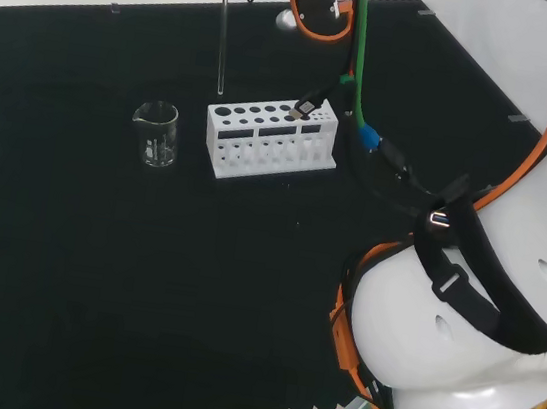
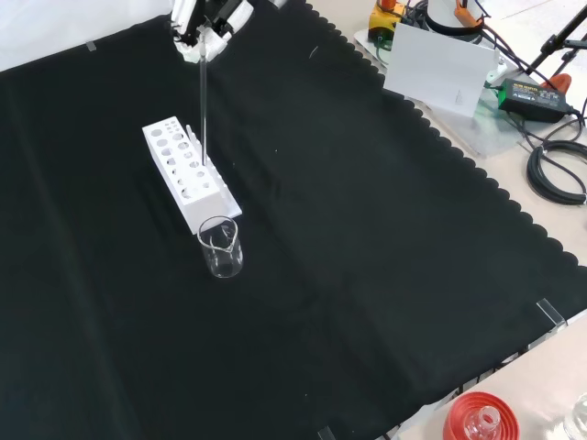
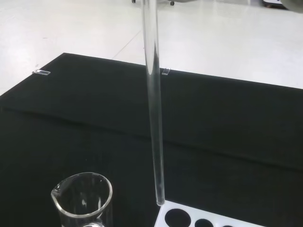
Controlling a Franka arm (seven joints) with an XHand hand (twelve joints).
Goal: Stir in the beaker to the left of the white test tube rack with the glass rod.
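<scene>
Your glass rod (image 1: 222,41) hangs upright in the air, its top pinched in the curled fingers of the hand (image 2: 204,27) at the far end of the bench, and its lower tip sits above the white test tube rack (image 1: 270,140), at the rack's end nearest the beaker (image 1: 157,134). In the wrist view you can see that tip (image 3: 159,201) just over the rack's corner (image 3: 189,218), clear of the holes and not inside the beaker (image 3: 84,201), whose rim and spout sit close beside it. The beaker stands upright on the black cloth (image 1: 93,272), just to the left of the rack in the head view; in the front view it (image 2: 221,247) stands just in front of the rack's near end (image 2: 188,172), close to it. You cannot tell from these views whether the beaker holds any liquid. At the front view's lower right edge, off the cloth, a red ribbed stand (image 2: 481,417) carries a piece of clear glassware.
</scene>
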